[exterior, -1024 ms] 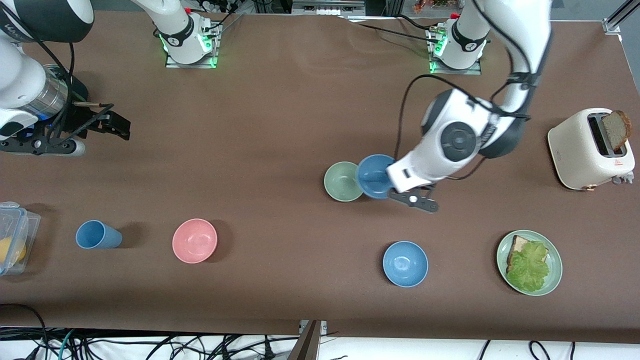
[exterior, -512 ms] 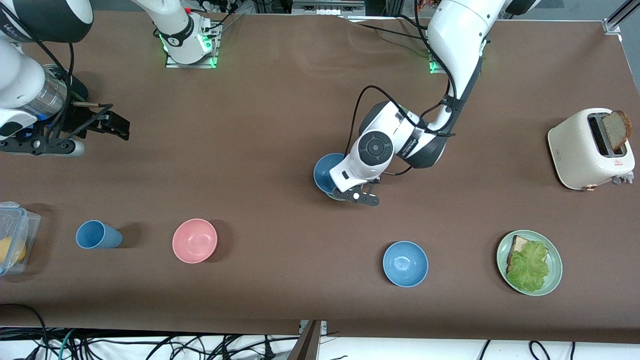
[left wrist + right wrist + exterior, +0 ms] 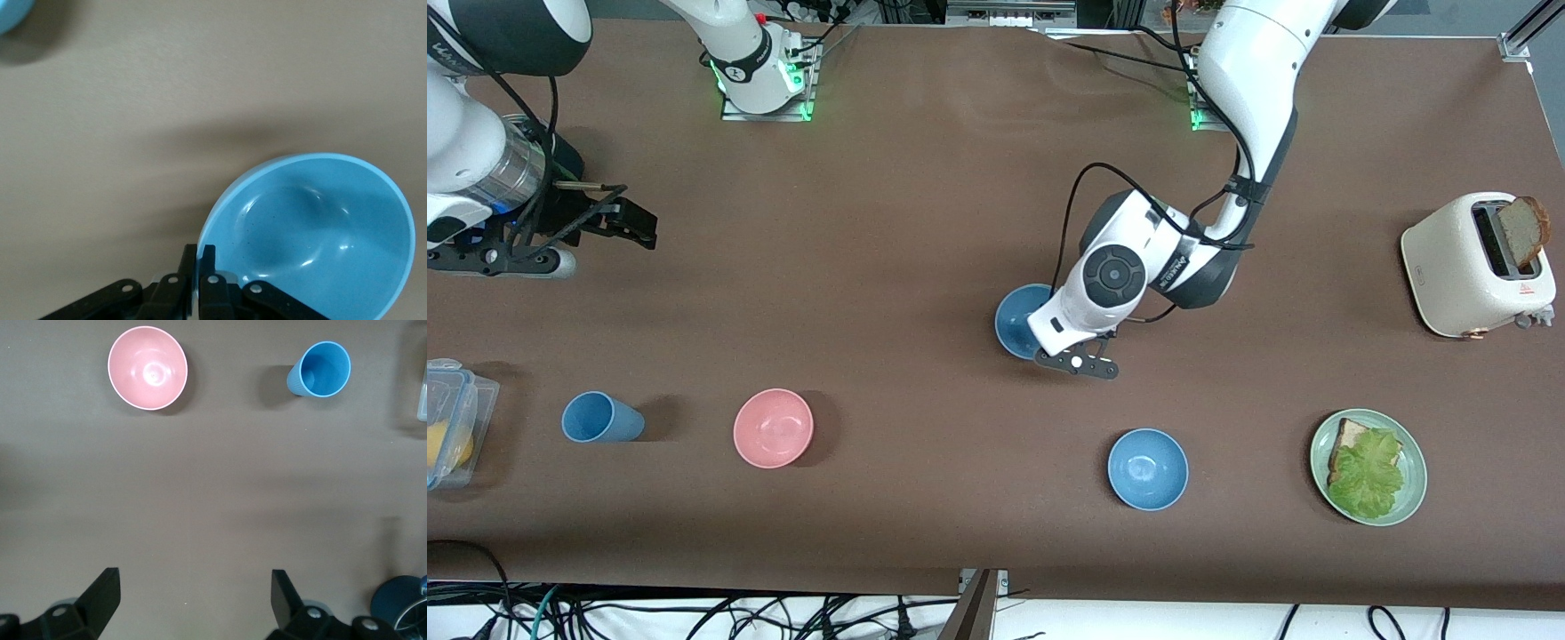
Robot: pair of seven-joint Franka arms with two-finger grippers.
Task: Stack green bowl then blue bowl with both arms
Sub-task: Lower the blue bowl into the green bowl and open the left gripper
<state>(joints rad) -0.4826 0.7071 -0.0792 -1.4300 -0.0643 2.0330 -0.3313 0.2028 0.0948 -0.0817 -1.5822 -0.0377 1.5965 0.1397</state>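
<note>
The dull steel-blue bowl (image 3: 1017, 320) is at the table's middle, on the spot where the green bowl stood. The green bowl is hidden under it. My left gripper (image 3: 1052, 341) is shut on the blue bowl's rim on the side toward the left arm's end. The left wrist view shows the two fingers (image 3: 199, 257) pinching the rim of the blue bowl (image 3: 320, 233), one inside and one outside. My right gripper (image 3: 637, 225) is open and empty, waiting near the right arm's end of the table; its spread fingers show in the right wrist view (image 3: 193, 587).
A brighter blue bowl (image 3: 1147, 468) and a green plate with bread and lettuce (image 3: 1416, 480) lie nearer the front camera. A pink bowl (image 3: 773, 428), a blue cup (image 3: 599, 418) and a plastic box (image 3: 454, 422) are toward the right arm's end. A toaster (image 3: 1476, 265) stands toward the left arm's end.
My left gripper carried the blue bowl from beside the green bowl to directly over it, and the green bowl has dropped out of sight beneath. The right arm has not moved.
</note>
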